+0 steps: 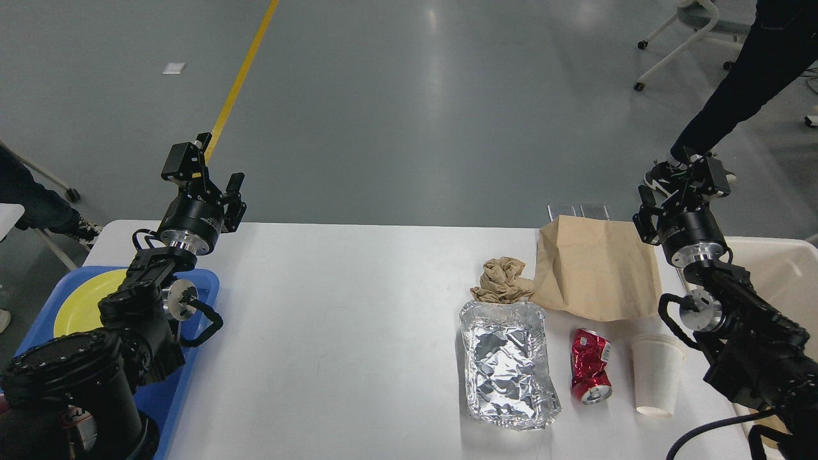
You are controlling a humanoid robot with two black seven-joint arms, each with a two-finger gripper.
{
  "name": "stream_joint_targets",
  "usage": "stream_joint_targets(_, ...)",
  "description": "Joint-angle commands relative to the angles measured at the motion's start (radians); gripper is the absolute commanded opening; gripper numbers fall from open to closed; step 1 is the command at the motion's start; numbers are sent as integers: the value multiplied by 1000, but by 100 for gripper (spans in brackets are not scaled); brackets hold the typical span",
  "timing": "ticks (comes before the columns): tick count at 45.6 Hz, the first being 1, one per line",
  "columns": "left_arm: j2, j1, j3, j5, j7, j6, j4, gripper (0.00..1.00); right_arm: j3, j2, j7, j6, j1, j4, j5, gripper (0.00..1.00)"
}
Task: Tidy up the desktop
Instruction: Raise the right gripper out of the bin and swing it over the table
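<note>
Hovering above the far corners of the tabletop (358,319), both hands are empty: the left hand (220,182) has its fingers apart, and so does the right hand (671,185). All litter lies on the right half — crumpled paper (503,280), a paper bag (597,268), a foil tray (508,364), a crushed red can (591,365) and a paper cup (657,374) on its side. I judge the cup rolls easily if the right arm sweeps low, and the can may roll off the near edge. The foil tray is thin — a hard pinch can crumple or drop it.
</note>
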Motion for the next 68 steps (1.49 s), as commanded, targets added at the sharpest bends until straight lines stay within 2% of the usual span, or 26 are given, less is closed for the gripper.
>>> stream_joint_targets(1,0,0,0,0,0,0,0,96,-1,-3,0,0,8,14,0,100)
stream_joint_targets(5,0,0,0,0,0,0,0,96,-29,-4,0,1,21,14,-15,100)
stream_joint_targets(8,0,0,0,0,0,0,0,96,-116,-4,-3,3,47,19,-21,100)
stream_joint_targets(19,0,0,0,0,0,0,0,96,-757,-61,-19,-10,235,85,-18,100)
stream_joint_targets(23,0,0,0,0,0,0,0,96,-984,-61,-45,-13,321,83,-15,100)
stream_joint_targets(27,0,0,0,0,0,0,0,96,-1191,-61,-115,1,401,85,-12,100)
stream_joint_targets(34,0,0,0,0,0,0,0,96,-1558,-53,-327,49,569,163,-9,100)
stream_joint_targets(37,0,0,0,0,0,-2,0,96,-1700,-39,-371,58,643,207,-6,100)
stream_joint_targets(43,0,0,0,0,0,-2,0,96,-1883,-10,-373,67,743,283,-6,100)
stream_joint_targets(46,0,0,0,0,0,-2,0,96,-1954,-4,-373,111,816,341,-6,100)
stream_joint_targets(55,0,0,0,0,0,0,0,96,-2061,13,-373,378,1042,536,-2,100)
stream_joint_targets(62,0,0,0,0,0,0,0,96,-2074,77,-373,573,1183,606,-3,100)
stream_joint_targets(65,0,0,0,0,0,0,0,96,-2127,140,-372,631,1232,629,-2,100)
stream_joint_targets(68,0,0,0,0,0,0,0,96,-2176,207,-373,635,1246,642,-2,100)
